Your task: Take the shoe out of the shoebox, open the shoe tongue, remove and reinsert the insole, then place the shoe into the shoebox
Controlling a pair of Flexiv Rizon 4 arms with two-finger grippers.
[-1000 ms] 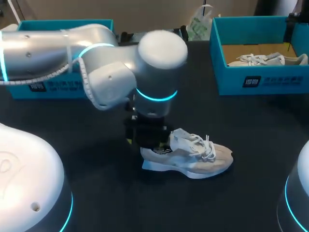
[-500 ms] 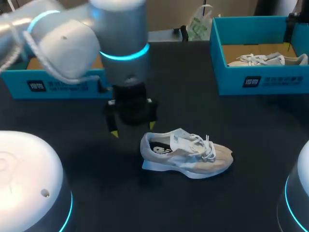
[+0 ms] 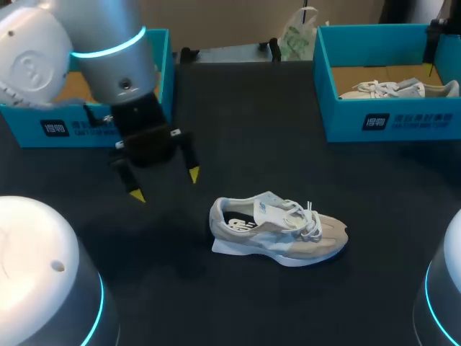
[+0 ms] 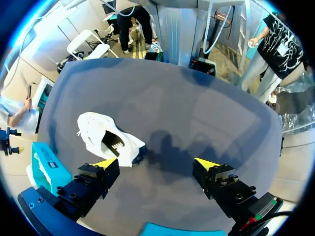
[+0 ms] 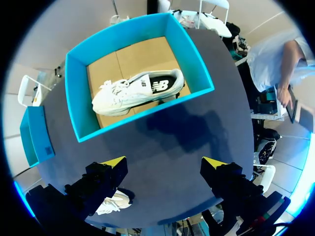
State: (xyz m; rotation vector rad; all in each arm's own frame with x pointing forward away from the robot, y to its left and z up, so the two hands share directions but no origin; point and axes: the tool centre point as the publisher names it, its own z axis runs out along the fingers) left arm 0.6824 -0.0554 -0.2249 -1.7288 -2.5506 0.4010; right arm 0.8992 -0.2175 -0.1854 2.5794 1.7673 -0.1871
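Black table [image 3: 288, 166] has a teal shoebox [image 3: 374, 119] on the right with the other shoe [image 3: 400, 88] lying in it, plus a second box [image 3: 43, 126] on the left. The shoe [image 3: 277, 234] sits out on the table, well apart from both, so the take-out step looks done. The insole [image 3: 238, 222] seems seated, so I'd guess boxing is what's left. Left gripper [image 3: 165, 185] is moving up and away from the shoe, fingers spread and empty. Right gripper [image 5: 164, 162] is spread wide too, holding nothing.
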